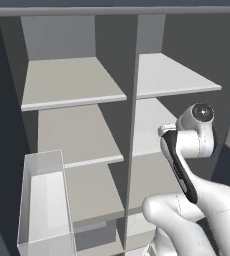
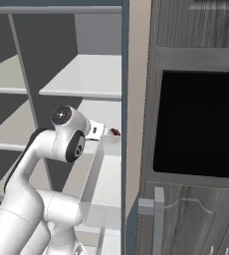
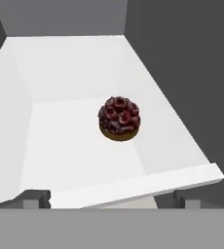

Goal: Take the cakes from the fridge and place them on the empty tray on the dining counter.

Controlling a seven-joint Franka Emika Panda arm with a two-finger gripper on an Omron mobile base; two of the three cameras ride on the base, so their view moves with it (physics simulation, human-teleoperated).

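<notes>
A round dark red-brown cake (image 3: pixel 120 118) lies on a white shelf between dark grey walls inside the open fridge (image 1: pixel 72 82). In the right base view the same cake (image 2: pixel 115 132) is a small dark spot just past my hand, by the fridge's blue-grey side wall (image 2: pixel 125 99). My gripper (image 3: pixel 111 199) hovers short of the cake, behind the shelf's front rim. It is open wide, its fingertips (image 3: pixel 36 198) far apart, with nothing between them. The tray and the dining counter are out of view.
Pale grey shelves (image 1: pixel 177 75) stack on both sides of a central divider (image 1: pixel 134 125). A clear bin (image 1: pixel 42 200) hangs at the lower left. Right of the fridge stands a grey wood-grain cabinet (image 2: pixel 196 45) with a black opening (image 2: pixel 201 124) and a grey handle (image 2: pixel 159 209).
</notes>
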